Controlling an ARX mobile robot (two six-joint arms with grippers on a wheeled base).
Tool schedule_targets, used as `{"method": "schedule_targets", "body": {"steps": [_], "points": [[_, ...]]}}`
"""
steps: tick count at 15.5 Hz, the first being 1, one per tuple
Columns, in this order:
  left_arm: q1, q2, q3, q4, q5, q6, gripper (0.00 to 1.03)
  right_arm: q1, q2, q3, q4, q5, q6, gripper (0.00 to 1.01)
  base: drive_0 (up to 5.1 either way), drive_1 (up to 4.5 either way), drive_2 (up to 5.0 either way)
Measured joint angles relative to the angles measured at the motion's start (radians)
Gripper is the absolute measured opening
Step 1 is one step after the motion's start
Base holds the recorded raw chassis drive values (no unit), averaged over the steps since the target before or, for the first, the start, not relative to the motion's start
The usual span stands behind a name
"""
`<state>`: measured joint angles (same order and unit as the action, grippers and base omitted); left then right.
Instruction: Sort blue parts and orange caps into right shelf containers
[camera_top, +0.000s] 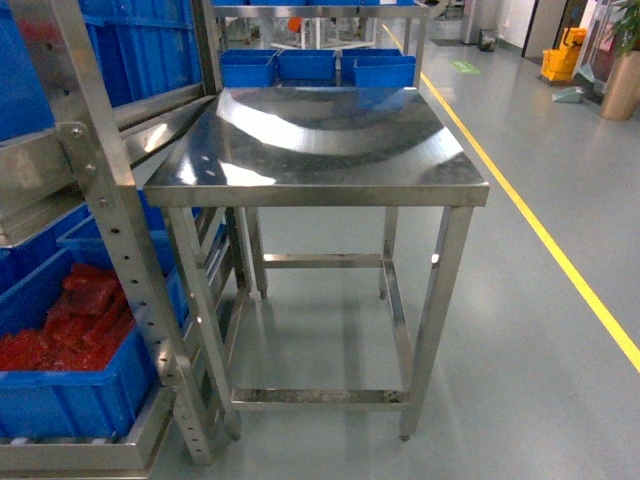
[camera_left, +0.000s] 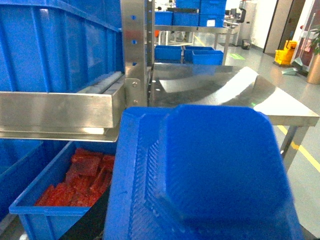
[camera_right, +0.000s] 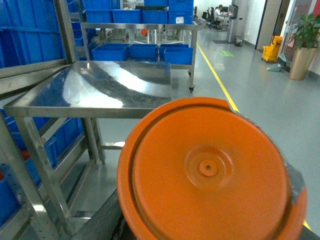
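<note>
Blue part (camera_left: 210, 175) fills left wrist view, orange cap (camera_right: 210, 172) fills right; pincers hidden, grip can't be told. Steel bench (camera_top: 320, 140) w/ blue crates (camera_top: 60, 380) beside.

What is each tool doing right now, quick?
Left: tool itself hidden; a blue part fills its camera view, so probably held, but cannot be told.
Right: tool itself hidden; an orange cap fills its view, same doubt.

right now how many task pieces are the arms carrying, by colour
blue part: 1, filling the left wrist view
orange cap: 1, filling the right wrist view
total: 2
</note>
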<state>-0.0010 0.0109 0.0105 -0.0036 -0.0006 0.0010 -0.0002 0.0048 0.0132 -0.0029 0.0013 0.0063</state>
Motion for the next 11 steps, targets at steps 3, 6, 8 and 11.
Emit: {"method": "schedule_targets", "body": {"steps": [3, 6, 8, 11], "points": [[0.000, 0.000, 0.000, -0.002, 0.000, 0.000, 0.43, 0.000, 0.000, 0.000, -0.005, 0.000, 0.000, 0.45, 0.0, 4.25, -4.3], [0.000, 0.000, 0.000, -0.003, 0.000, 0.000, 0.43, 0.000, 0.000, 0.000, -0.004, 0.000, 0.000, 0.45, 0.0, 4.25, -4.3], [0.000, 0.000, 0.000, -0.002, 0.000, 0.000, 0.43, 0.000, 0.000, 0.000, -0.005, -0.001, 0.000, 0.45, 0.0, 4.25, -4.3], [0.000, 0.000, 0.000, -0.004, 0.000, 0.000, 0.43, 0.000, 0.000, 0.000, -0.004, -0.001, 0.000, 0.45, 0.0, 4.25, -4.3]]}}
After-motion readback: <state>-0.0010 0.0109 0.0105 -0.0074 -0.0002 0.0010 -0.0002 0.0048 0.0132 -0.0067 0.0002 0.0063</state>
